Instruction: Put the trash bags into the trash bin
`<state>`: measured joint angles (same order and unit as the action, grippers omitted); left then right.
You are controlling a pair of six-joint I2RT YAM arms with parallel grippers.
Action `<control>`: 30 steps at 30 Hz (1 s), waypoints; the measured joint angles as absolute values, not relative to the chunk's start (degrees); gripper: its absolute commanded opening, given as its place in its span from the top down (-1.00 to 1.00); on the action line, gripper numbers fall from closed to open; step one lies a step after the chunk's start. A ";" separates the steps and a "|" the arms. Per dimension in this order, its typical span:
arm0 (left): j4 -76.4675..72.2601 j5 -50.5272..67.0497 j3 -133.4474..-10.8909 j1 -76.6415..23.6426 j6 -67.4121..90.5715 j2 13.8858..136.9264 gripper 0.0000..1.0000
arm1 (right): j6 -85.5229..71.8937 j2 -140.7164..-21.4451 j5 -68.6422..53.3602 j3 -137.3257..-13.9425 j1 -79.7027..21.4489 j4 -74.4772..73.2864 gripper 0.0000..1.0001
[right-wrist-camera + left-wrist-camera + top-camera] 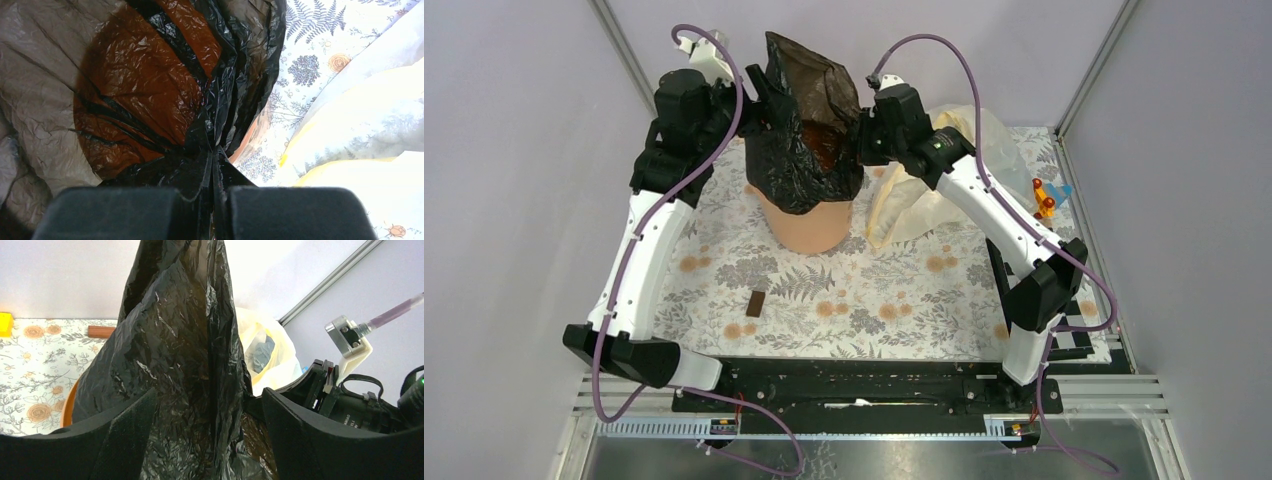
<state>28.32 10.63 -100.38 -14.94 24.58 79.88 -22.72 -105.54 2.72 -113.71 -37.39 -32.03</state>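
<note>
Now the black bag (809, 110) drapes over the peach bin (809, 228) at the table's (874, 295) far middle; the right claw (216, 195) pinches its rim, the left claw (209, 397) stands spread around a fold.

1. Top view's bright and even, soft light from overhead, only faint shadows on the floral-print table cover (874, 290).
2. Left wrist: the thin crinkly glossy black plastic bag (175, 355) catches little white glints along its creases, sharp enough.
3. Right wrist: the cream-white translucent plastic bag (360, 125) is blown out, bottom edge blurry.
</note>
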 measured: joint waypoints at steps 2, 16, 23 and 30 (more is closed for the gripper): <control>28.16 10.98 -100.66 -14.94 24.71 80.84 -0.51 | -22.55 -105.54 3.07 -113.84 -37.63 -32.73 1.00; 27.97 6.35 -104.64 -14.85 23.33 85.01 1.00 | -21.17 -105.36 9.02 -114.30 -38.33 -35.11 0.96; 24.69 4.64 -93.82 -12.82 23.66 76.36 1.00 | -19.75 -103.66 15.44 -114.30 -38.35 -36.32 0.64; 21.69 4.62 -85.23 -10.26 23.86 70.87 1.00 | -19.27 -101.93 16.95 -113.01 -38.37 -36.60 0.09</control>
<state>21.69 4.62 -85.23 -10.26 23.86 70.87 -19.27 -101.93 16.95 -113.01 -38.37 -36.60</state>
